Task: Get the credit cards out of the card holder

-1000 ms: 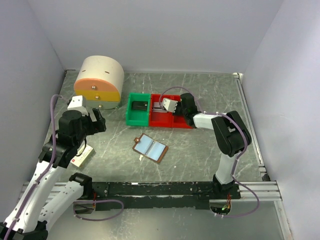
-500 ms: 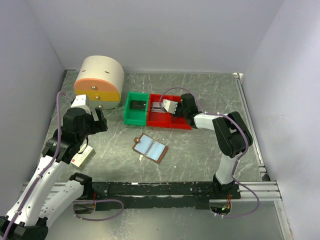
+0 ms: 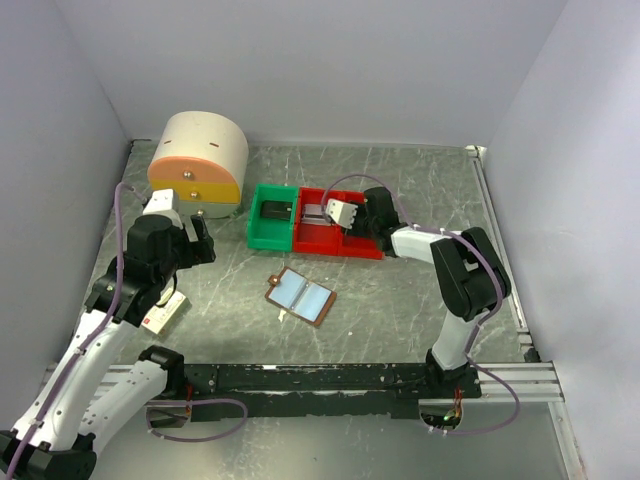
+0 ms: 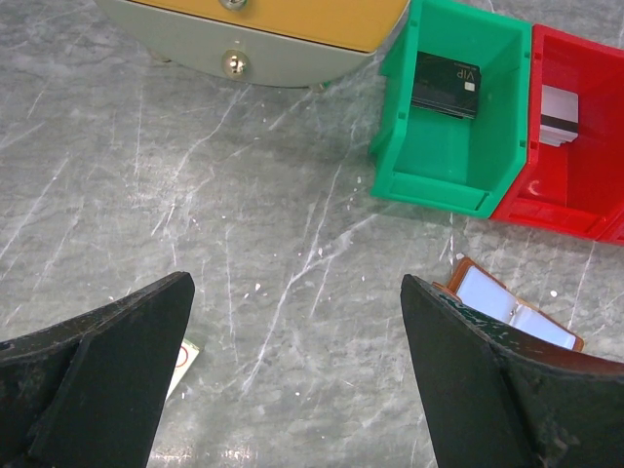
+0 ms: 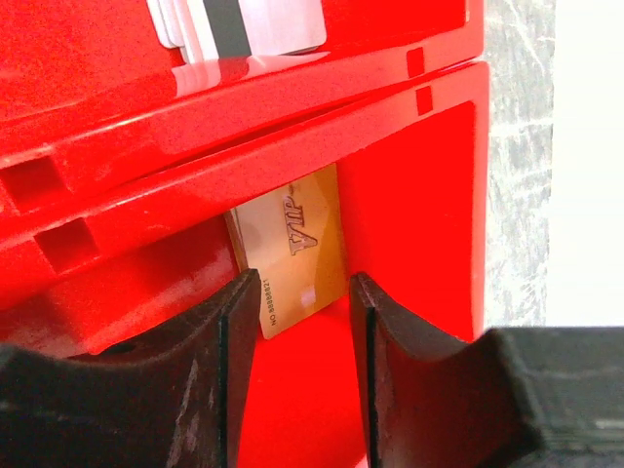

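Observation:
The card holder [image 3: 301, 296] lies open on the table, brown with two pale-blue panels; its corner also shows in the left wrist view [image 4: 512, 314]. My right gripper [image 5: 302, 292] is low inside the red bin [image 5: 409, 146], open, with a gold credit card [image 5: 292, 249] lying loose on the bin floor just past its fingertips. Silver credit cards [image 5: 244, 24] rest in the neighbouring red compartment. A black credit card [image 4: 446, 84] lies in the green bin [image 4: 453, 127]. My left gripper [image 4: 295, 283] hovers wide open and empty over bare table, left of the card holder.
A round cream drawer unit [image 3: 198, 160] with orange and yellow fronts stands at the back left. A small white-and-red box [image 3: 165, 313] lies under the left arm. The green bin [image 3: 273, 218] and red bin [image 3: 322, 235] sit side by side mid-table. Walls enclose three sides.
The right jaws have spread apart and let go of the gold card in the red bin. The left arm shifted slightly and then stayed still.

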Controlling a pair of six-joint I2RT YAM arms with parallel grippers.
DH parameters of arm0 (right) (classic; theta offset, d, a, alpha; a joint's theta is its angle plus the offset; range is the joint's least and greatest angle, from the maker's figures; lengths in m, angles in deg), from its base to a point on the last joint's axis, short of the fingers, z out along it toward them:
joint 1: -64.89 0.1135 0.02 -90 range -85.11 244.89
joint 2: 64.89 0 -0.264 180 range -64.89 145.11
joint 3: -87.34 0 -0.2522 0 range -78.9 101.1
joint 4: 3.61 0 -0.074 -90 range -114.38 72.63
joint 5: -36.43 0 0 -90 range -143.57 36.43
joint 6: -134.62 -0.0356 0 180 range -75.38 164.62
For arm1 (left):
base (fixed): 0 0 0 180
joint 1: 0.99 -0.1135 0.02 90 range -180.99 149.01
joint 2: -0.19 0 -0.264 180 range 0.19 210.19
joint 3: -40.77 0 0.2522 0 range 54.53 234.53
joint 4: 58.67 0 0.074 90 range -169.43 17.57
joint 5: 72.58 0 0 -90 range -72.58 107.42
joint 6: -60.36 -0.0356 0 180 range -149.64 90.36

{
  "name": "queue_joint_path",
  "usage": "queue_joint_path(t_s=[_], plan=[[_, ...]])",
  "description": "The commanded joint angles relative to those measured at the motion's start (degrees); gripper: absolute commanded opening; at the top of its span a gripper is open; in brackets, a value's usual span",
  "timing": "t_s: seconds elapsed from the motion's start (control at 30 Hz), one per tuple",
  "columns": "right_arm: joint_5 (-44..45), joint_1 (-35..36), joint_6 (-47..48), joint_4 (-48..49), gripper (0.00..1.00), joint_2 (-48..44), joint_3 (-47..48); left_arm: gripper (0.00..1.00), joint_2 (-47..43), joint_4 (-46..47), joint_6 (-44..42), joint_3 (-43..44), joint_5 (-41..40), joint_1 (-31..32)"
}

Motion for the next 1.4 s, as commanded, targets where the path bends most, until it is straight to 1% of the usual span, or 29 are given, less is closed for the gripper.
queue_joint_path(t_s=[0.0, 0.17, 0.27, 0.33, 0.4, 0.5, 0.53, 0.6, 0.67, 0.73, 0.9, 0.97, 1.03, 1.1, 1.17, 1.3, 1.33, 1.37], plan=[[-1.2, -0.4, -2.8, -0.3, 0.42, -1.7, 0.3, 0.99, 0.2, 0.7, -0.5, 0.3, 0.4, -0.4], [0.0, -0.4, -5.3, 0.9, 0.43, -2.8, 0.2, 0.99, 0.3, 1.0, -0.7, 0.2, 0.9, -0.4], [-0.1, -0.4, -10.8, 4.0, 0.43, -5.6, -0.6, 0.99, 0.4, 1.0, -0.8, 0.1, 1.2, -0.4], [1.5, -0.3, -19.4, 5.1, 0.43, -7.4, 0.2, 0.99, 0.5, 1.0, -0.8, 0.2, 1.3, -0.4], [2.6, -0.3, -31.8, -0.3, 0.36, -8.0, 5.1, 0.99, 0.6, 1.0, -0.8, 0.2, 1.2, -0.4], [4.7, -0.3, -51.8, -10.5, 0.34, -7.7, 10.3, 0.99, 0.6, 0.9, -0.8, 0.3, 0.9, -0.5], [5.4, -0.3, -57.1, -14.2, 0.31, -7.4, 11.4, 0.99, 0.7, 0.9, -0.8, 0.3, 1.0, -0.5], [5.9, -0.3, -66.1, -20.6, 0.25, -6.3, 13.1, 0.99, 0.8, 1.0, -0.8, 0.1, 1.2, -0.5], [5.7, -0.2, -72.1, -23.2, 0.22, -6.5, 12.4, 0.99, 1.0, 1.1, -0.8, 0.1, 1.5, -0.5], [5.5, 0.3, -76.3, -22.0, 0.22, -8.2, 9.6, 0.99, 1.2, 1.2, -0.8, 0.0, 1.8, -0.5], [6.9, 1.4, -80.6, -20.9, 0.23, -14.2, 5.3, 0.99, 1.5, 1.7, -0.8, -0.3, 3.6, -0.5], [7.0, 2.0, -82.4, -20.3, 0.26, -17.7, 3.5, 0.99, 2.0, 1.7, -0.8, -0.2, 4.0, -0.5], [6.8, 3.0, -85.0, -18.8, 0.28, -21.0, 0.4, 0.99, 2.5, 1.8, -2.8, -0.3, 4.5, -0.5], [5.7, 3.9, -88.4, -16.5, 0.32, -24.0, -2.7, 0.99, 3.2, 2.1, -3.1, -0.3, 5.6, -0.5], [3.9, 5.1, -92.1, -13.7, 0.34, -26.6, -6.2, 0.99, 4.2, 2.3, -3.4, -0.4, 7.0, -0.5], [3.7, 11.9, -98.5, -7.9, 0.38, -30.6, -13.0, 0.98, 6.9, 3.2, -3.5, -0.6, 11.4, -0.5], [4.1, 13.5, -99.8, -6.9, 0.38, -31.1, -14.3, 0.98, 7.9, 2.6, -0.8, -0.4, 12.9, -0.5], [4.6, 15.6, -101.0, -5.8, 0.38, -31.4, -15.6, 0.98, 8.8, 3.2, 1.7, -1.0, 16.9, -0.4]])
